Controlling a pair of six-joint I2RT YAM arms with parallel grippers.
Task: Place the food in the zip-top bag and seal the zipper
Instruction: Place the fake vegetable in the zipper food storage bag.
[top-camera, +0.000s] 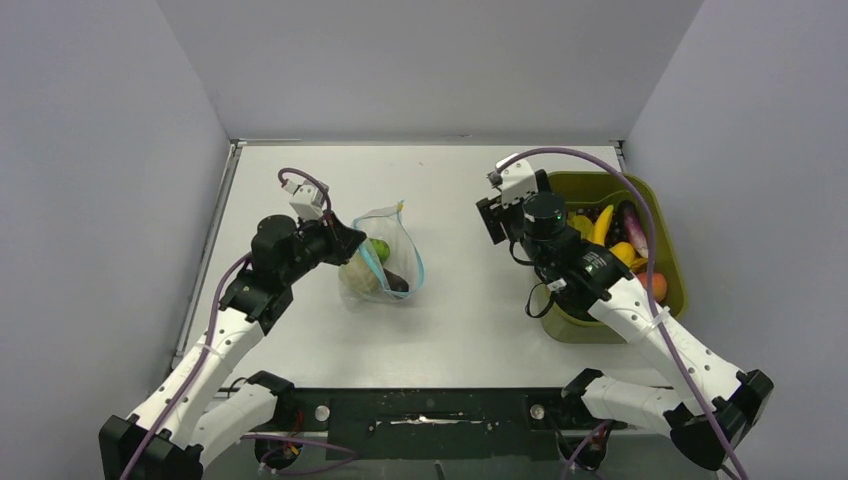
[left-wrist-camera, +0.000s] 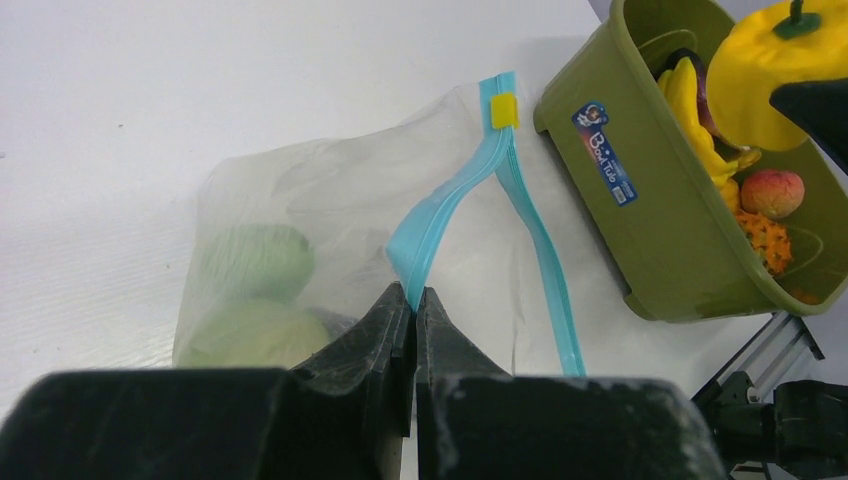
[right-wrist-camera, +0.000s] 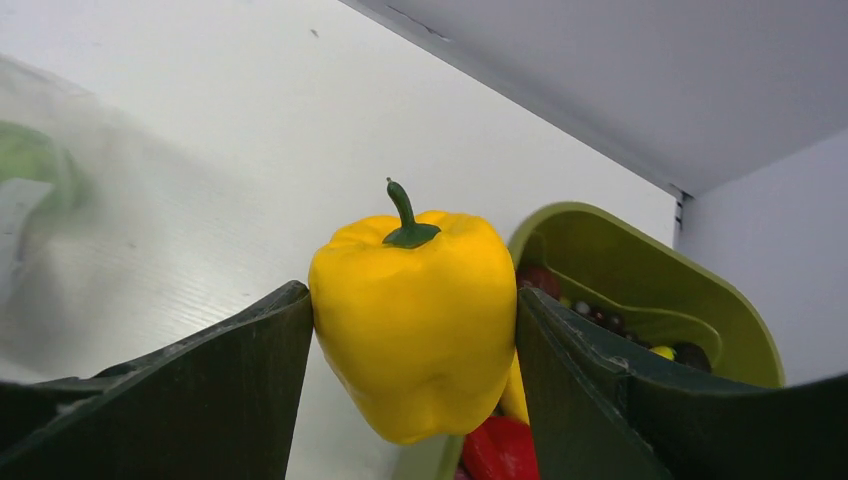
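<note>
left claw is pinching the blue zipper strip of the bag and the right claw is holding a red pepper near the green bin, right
Not quite. The pepper held in the right claw is yellow, not red; the right wrist view shows it plainly. The rest stands: the left claw pinches the blue zipper strip of the bag, and the pepper is near the green bin.

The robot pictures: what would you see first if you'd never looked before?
A big bright yellow pepper fills the right wrist view, squeezed in the right gripper next to the olive-green bin. On the left of the table, the left gripper pinches the blue-teal zipper of the clear bag, with green food inside.
</note>
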